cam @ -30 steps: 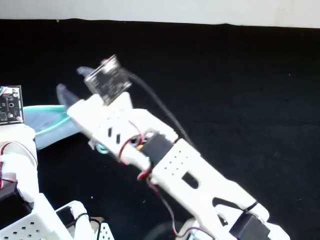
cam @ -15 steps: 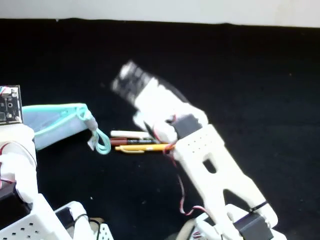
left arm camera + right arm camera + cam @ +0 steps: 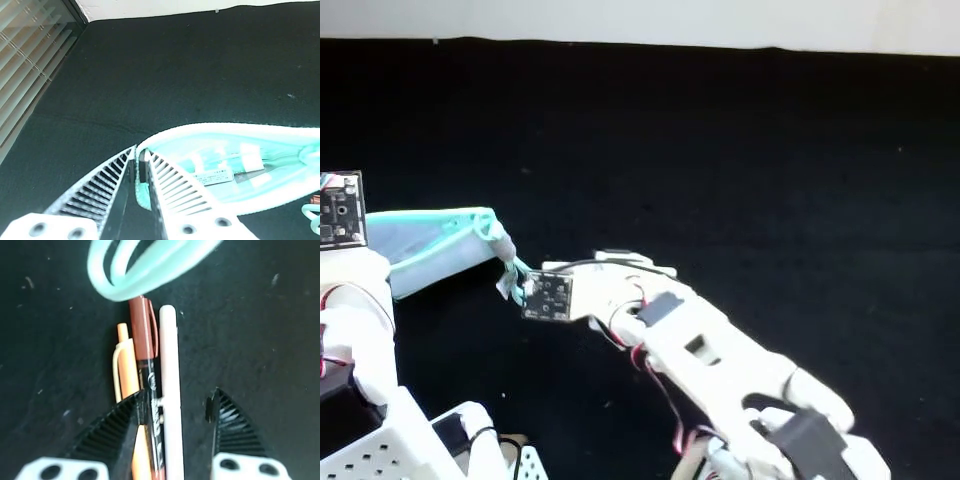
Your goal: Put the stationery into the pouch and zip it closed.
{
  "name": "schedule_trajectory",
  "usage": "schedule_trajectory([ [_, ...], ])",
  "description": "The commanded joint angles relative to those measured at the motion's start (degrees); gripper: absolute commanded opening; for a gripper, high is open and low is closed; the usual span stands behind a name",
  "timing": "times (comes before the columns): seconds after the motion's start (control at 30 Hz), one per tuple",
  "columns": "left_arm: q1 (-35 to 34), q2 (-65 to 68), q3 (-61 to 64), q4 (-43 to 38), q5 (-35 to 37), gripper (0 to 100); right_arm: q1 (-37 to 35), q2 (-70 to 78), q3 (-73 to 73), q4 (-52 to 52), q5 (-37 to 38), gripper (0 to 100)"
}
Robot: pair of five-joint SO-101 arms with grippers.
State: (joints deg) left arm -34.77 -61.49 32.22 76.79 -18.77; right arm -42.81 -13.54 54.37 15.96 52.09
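Left gripper [image 3: 141, 155] was clamped on the near rim of the mint-green fabric zip pouch [image 3: 240, 165], fingers pressed together with the rim edge between them. The pouch [image 3: 430, 245] lay at the left side of the black cloth table [image 3: 770, 150], mouth open, just beside the left arm [image 3: 360, 320].

Inside the pouch: a white rectangular label [image 3: 212, 176] with small dark print, too small to read. There were other pale patches on the lining, and I couldn't tell whether they carried text.

Right gripper [image 3: 176, 399] was low over three pens lying side by side and touching, fingers spread.
- The white plastic pen [image 3: 169, 365] sat between the fingers.
- The brown pen with a clip [image 3: 145, 340] was right at the inner edge of one finger. White print on its barrel was partly covered and not legible.
- The orange clip pen [image 3: 125, 365] ran under that same finger, outside the gap.

The pens were on the cloth, outside the pouch. Their ends lay just short of the mint-green loop strap [image 3: 145, 265] at the pouch's end, and the brown cap was touching or nearly touching it; I couldn't tell which.

In the high view the right arm [image 3: 700, 350] lay stretched towards the pouch, its wrist camera board [image 3: 548, 295] next to the loop strap [image 3: 520, 285].

Slatted window blinds [image 3: 30, 45] stood at the table's left side.
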Motion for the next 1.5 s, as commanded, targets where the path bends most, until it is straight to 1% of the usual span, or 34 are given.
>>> schedule_trajectory([
  [0.0, -0.22, 0.84, 2.33, 0.0, 0.0, 1, 1.36, 8.66, -7.08, -2.51, 0.88, 19.7],
  [0.13, -0.22, 0.84, 4.26, -0.62, -0.18, 1, 1.36, 18.33, -14.55, -2.33, 1.32, 19.7],
  [0.23, -0.22, 0.84, 5.14, -2.81, -0.09, 1, 1.1, 23.69, -17.98, -2.33, 1.49, 19.7],
  [0.33, -0.22, 1.01, 5.14, -2.9, -0.09, 1, 1.19, 28.26, -20.79, -2.24, 1.58, 19.7],
  [0.37, -0.22, 1.01, 5.14, -2.9, -0.09, 1, 1.19, 29.67, -21.49, -2.15, 1.67, 18.7],
  [0.43, -0.22, 1.01, 5.14, -2.9, 0.0, 1, 1.1, 32.22, -22.64, -0.84, 4.4, 13.9],
  [0.5, -0.22, 1.01, 5.14, -2.9, 0.0, 1, 0.92, 33.8, -24.04, 2.07, 6.95, 6.0],
  [0.53, -0.22, 1.01, 5.14, -2.9, 0.0, 1, 0.84, 34.07, -25.36, 3.47, 6.51, 1.5],
  [0.57, -0.22, 1.01, 5.14, -2.9, 0.0, 1, 1.1, 34.42, -26.86, 4.79, 5.71, 0.2],
  [0.6, -0.22, 1.01, 5.14, -2.9, 0.0, 1, 1.19, 34.51, -27.74, 5.85, 5.01, 1.5],
  [0.67, -0.22, 1.01, 5.05, -2.9, 0.0, 1, 1.36, 34.33, -29.23, 7.34, 4.13, 0.6],
  [0.83, -0.22, 1.01, 5.05, -2.9, 0.0, 1, 3.38, 33.98, -30.9, 7.96, 1.85, 0.8],
  [0.97, -0.22, 1.01, 5.05, -2.9, 0.0, 1, 5.93, 33.89, -33.71, 7.96, -2.29, 0.8],
  [1.17, -0.22, 1.01, 5.05, -2.9, 0.0, 1, 10.86, 33.89, -42.59, 8.04, -15.38, 0.8],
  [1.27, -0.22, 1.01, 5.05, -2.9, 0.0, 1, 12.26, 33.89, -46.11, 8.48, -20.75, 0.8],
  [1.47, -0.22, 1.01, 5.14, -2.9, 0.0, 1, 13.23, 33.89, -55.08, 15.25, -26.64, 0.8],
])
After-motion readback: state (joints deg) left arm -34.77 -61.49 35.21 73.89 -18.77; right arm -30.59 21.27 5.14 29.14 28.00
